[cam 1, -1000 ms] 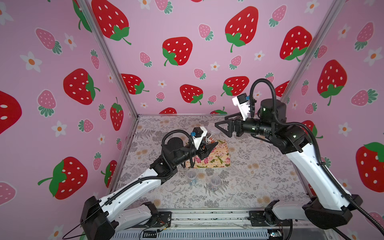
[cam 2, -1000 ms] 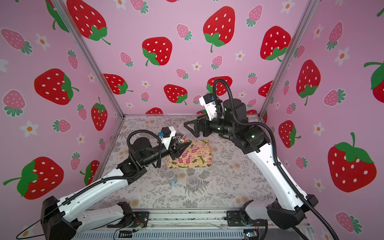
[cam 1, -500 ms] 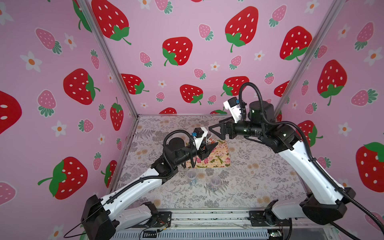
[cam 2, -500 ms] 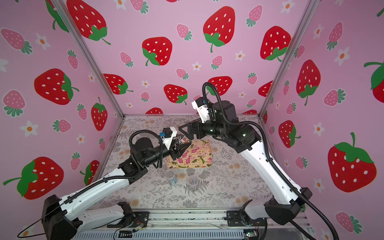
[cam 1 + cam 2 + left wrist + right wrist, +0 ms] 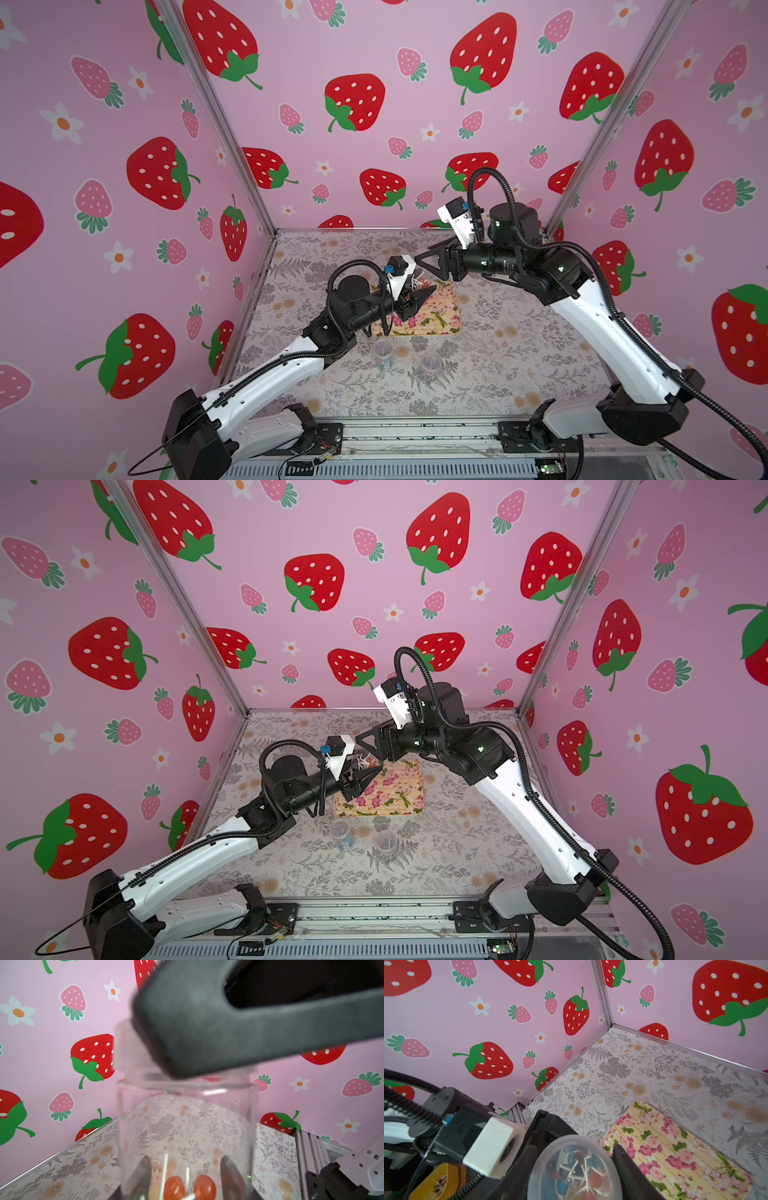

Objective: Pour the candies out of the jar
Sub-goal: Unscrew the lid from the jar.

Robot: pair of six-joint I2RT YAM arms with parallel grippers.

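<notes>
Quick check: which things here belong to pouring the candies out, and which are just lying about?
In play: jar, its lid on, in the left gripper; candies inside; right gripper at the lid; floral tray beneath, probably the landing spot.
Lying about: two small clear cups on the table.

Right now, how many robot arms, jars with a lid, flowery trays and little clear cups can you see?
robot arms: 2
jar with a lid: 1
flowery tray: 1
little clear cups: 2
Total: 6
</notes>
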